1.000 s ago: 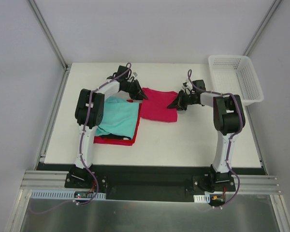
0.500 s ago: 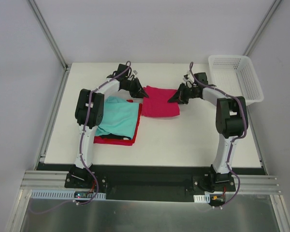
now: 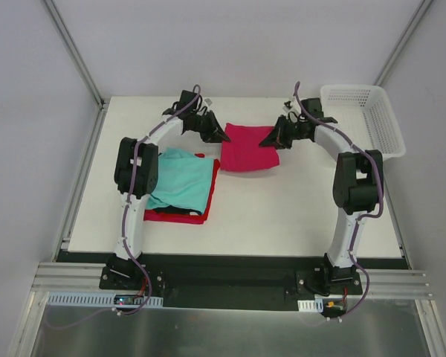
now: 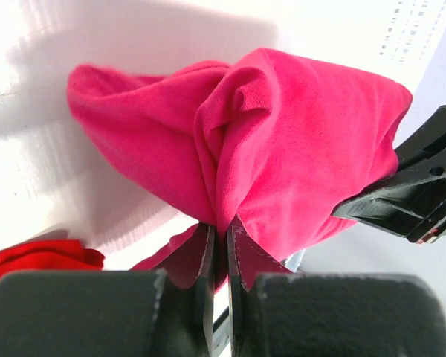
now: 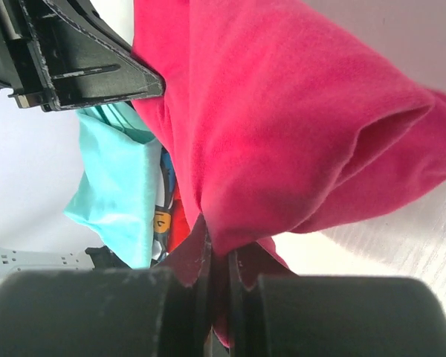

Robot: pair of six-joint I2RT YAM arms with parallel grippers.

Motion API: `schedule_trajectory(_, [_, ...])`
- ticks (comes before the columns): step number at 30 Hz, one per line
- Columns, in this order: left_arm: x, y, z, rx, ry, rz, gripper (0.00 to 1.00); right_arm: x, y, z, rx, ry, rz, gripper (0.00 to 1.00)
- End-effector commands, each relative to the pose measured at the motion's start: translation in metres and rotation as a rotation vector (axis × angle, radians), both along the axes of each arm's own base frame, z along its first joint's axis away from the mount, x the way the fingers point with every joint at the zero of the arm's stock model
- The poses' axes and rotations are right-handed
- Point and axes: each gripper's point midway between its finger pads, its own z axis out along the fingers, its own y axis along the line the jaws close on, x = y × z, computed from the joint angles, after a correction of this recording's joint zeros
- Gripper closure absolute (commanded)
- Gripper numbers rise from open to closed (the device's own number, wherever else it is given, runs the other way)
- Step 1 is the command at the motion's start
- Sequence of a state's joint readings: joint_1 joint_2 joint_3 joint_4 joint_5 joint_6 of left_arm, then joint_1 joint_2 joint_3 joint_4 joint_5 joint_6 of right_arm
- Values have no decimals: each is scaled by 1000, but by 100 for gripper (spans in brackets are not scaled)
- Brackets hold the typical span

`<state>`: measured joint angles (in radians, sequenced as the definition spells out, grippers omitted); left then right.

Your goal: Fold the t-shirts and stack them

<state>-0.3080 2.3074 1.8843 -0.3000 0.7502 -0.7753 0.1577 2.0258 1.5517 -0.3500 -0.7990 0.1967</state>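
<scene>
**Folded magenta-pink cloth t-shirt [image 3: 249, 150], held by both hands at the far middle of the white tabletop [image 3: 282, 216].**
The left hand [image 3: 224, 137] and the right hand [image 3: 267, 140] pinch its left and right edges, fingers pressed together on the cloth. Near-left of it, a folded teal t-shirt [image 3: 182, 181] lies on a red t-shirt [image 3: 175, 216]. A white mesh basket [image 3: 364, 111] stands far right.

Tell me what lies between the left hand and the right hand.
The magenta t-shirt fills the gap, pinched by both the left hand and the right hand. The top view shows it best.
</scene>
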Motion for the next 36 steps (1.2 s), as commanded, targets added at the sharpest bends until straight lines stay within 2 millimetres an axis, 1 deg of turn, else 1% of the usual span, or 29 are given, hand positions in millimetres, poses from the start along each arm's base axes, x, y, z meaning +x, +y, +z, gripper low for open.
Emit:
schedule_trajectory(1, [5, 1, 87, -52, -156, -4, 100, 0, 7, 53, 24, -100, 26, 100])
schedule_trajectory(2, [6, 3, 88, -49, -159, -1, 100, -1, 9, 55, 26, -100, 29, 100])
schedule_trajectory(3, [5, 6, 94, -47, -168, 4, 100, -1, 9, 57, 24, -106, 29, 100])
schedule_trajectory(7, [5, 10, 108, -52, -192, 6, 100, -3, 13, 65, 26, -122, 39, 99])
schedule_trajectory(13, [5, 11, 103, -43, -178, 6, 100, -6, 12, 61, 23, -110, 41, 100])
schedule_trajectory(15, [4, 14, 108, -43, -185, 6, 100, -4, 13, 63, 25, -114, 39, 100])
schedule_trajectory(18, [5, 18, 116, -44, -199, 9, 100, -1, 16, 71, 37, -122, 37, 99])
schedule_trajectory(23, [5, 31, 125, -28, -217, 24, 100, 0, 24, 94, 47, -166, 48, 100])
schedule_trajectory(25, [3, 35, 132, -16, -231, 33, 100, -4, 29, 101, 42, -171, 61, 99])
schedule_trajectory(26, [3, 39, 135, -10, -241, 36, 100, -5, 29, 109, 41, -190, 63, 100])
schedule_trajectory(27, [2, 41, 140, -4, -252, 40, 100, -6, 31, 112, 43, -192, 67, 99])
schedule_trajectory(31, [-6, 52, 151, 32, -267, 48, 100, -14, 33, 123, 39, -211, 73, 99])
schedule_trajectory(32, [-9, 55, 158, 35, -284, 49, 100, -16, 34, 128, 41, -220, 76, 99])
schedule_trajectory(34, [-13, 60, 163, 40, -287, 51, 100, -20, 37, 132, 41, -226, 83, 100])
schedule_trajectory(36, [-18, 64, 174, 38, -305, 53, 100, -22, 41, 140, 44, -240, 91, 100])
